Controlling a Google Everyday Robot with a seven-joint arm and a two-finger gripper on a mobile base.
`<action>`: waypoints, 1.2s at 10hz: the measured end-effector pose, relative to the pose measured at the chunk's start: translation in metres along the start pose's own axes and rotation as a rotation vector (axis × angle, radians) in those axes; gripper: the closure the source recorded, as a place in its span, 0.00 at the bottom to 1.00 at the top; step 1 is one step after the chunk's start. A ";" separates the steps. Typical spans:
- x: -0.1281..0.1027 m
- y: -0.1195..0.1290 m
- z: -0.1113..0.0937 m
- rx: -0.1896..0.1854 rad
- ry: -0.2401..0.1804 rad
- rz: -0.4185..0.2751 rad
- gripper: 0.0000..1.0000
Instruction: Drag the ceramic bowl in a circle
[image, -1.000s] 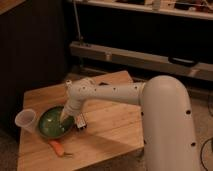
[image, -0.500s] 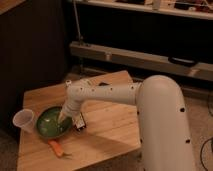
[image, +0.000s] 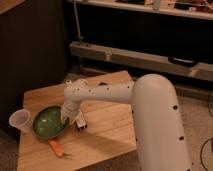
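The ceramic bowl (image: 48, 123) is a round, shallow, glossy green bowl with a darker rim, sitting on the left part of the wooden table (image: 107, 125). My gripper (image: 68, 120) reaches down from the white arm to the bowl's right rim and is in contact with it or just over it. The wrist hides that part of the rim.
A small translucent white cup (image: 20, 121) stands just left of the bowl, close to the table's left edge. An orange carrot (image: 56, 148) lies in front of the bowl. The arm's large white body (image: 155, 125) covers the table's right side. Dark shelving stands behind.
The bowl and the gripper have shifted slightly left together, toward the cup. The cup has also shifted slightly left, and the carrot has not moved.
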 end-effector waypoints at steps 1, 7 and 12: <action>0.002 0.002 -0.001 -0.018 0.005 0.019 0.86; 0.034 0.053 -0.023 -0.163 0.030 0.207 0.86; 0.033 0.098 -0.037 -0.245 0.031 0.289 0.86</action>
